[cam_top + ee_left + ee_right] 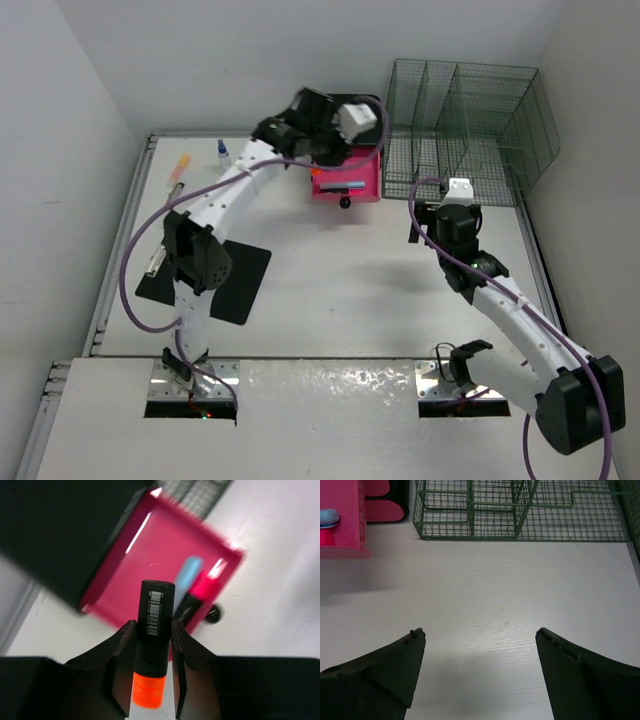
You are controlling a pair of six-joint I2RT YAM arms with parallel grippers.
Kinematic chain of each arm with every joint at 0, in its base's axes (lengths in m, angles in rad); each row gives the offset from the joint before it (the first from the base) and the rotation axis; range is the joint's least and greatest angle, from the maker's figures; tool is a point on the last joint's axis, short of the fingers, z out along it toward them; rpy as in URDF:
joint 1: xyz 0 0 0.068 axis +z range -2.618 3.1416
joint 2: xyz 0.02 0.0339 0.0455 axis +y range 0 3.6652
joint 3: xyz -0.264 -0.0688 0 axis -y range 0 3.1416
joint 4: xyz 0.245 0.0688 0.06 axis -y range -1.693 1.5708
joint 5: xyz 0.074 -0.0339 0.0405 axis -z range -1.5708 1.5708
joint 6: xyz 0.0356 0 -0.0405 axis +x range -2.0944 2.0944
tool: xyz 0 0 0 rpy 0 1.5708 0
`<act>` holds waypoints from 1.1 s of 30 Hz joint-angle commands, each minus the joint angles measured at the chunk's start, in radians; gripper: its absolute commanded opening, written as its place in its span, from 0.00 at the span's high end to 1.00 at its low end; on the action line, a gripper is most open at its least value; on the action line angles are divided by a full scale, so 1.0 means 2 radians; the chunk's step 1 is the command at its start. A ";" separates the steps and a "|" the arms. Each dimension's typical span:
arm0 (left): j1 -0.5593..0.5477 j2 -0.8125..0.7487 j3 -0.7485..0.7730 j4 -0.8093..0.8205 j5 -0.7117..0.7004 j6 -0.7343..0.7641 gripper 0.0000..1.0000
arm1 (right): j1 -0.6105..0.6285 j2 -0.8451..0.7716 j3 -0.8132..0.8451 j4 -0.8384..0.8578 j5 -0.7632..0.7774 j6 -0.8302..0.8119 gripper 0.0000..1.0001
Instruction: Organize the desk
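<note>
While pinching black-and-orange plastic highlighter (pixel 156 610) over open pink plastic tray (pixel 160 540) with left gripper (pixel 152 626):
Could slip crooked on release, clip tray rim, bounce onto white flat desk (pixel 270 605); right gripper (pixel 480 632) spread wide, empty.

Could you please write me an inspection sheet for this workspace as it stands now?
Surface: white desk, metal rails along its edges.
Job's things: black-and-orange marker held over the open pink drawer, where a blue pen and a black-and-pink marker lie.
Clutter: black clipboard near left; orange pen and blue-capped item back left.
Grippers: left gripper shut on the marker; right gripper open, empty, above the desk.
Cables: purple cable loops beside each arm.
Surroundings: green wire rack back right; white walls.
</note>
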State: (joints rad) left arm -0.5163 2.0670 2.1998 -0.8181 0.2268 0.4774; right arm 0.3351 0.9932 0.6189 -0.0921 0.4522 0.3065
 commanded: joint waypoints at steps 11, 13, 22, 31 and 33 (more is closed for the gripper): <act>-0.079 0.111 0.086 0.067 -0.182 0.090 1.00 | -0.001 -0.030 -0.005 -0.001 0.008 -0.004 0.12; -0.079 0.118 0.085 0.078 -0.194 0.087 0.99 | -0.001 -0.030 -0.004 -0.001 0.010 -0.004 0.12; -0.079 0.117 0.074 0.089 -0.221 0.067 0.44 | -0.001 -0.032 -0.003 -0.001 0.011 -0.007 0.12; -0.077 0.040 0.089 0.043 -0.208 0.047 0.35 | -0.002 -0.027 0.000 0.000 0.010 -0.007 0.12; -0.070 0.009 0.091 0.029 -0.208 0.034 0.35 | -0.001 -0.029 0.000 -0.002 0.006 -0.004 0.12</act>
State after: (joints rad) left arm -0.6708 2.2574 2.3150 -0.7475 -0.1833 0.5926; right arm 0.3351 0.9482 0.6151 -0.1143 0.4625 0.3050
